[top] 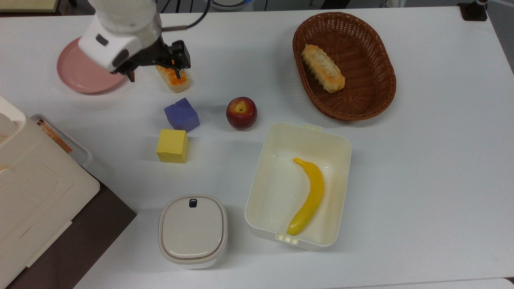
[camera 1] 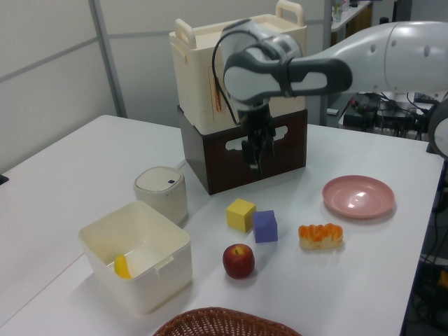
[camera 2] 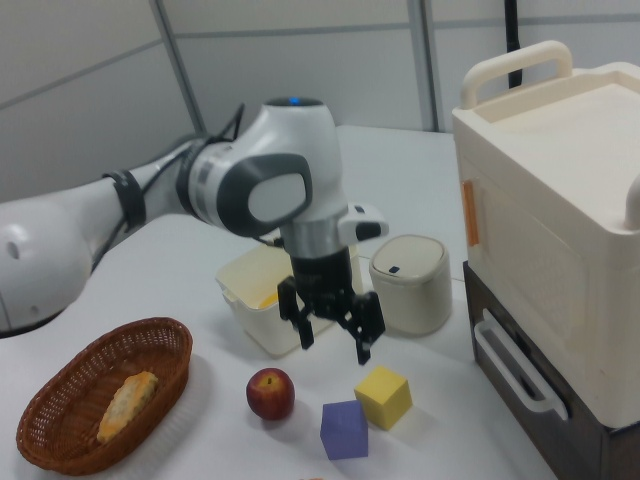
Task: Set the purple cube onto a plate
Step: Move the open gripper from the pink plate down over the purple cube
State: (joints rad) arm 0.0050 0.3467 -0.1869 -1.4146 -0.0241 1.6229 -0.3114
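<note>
The purple cube rests on the white table beside a yellow cube; both also show in the left view, purple cube, and in the right view, purple cube. The pink plate lies at the top view's upper left with nothing on it, its right side partly covered by the arm; it is also in the left view as the plate. My gripper hangs open in the air, holding nothing, between plate and cube. It is well above the table in the right view, gripper.
An orange-glazed bread lies under the gripper. A red apple sits right of the purple cube. A wicker basket holds a pastry. A cream box holds a banana. A lidded pot and a tall crate stand nearby.
</note>
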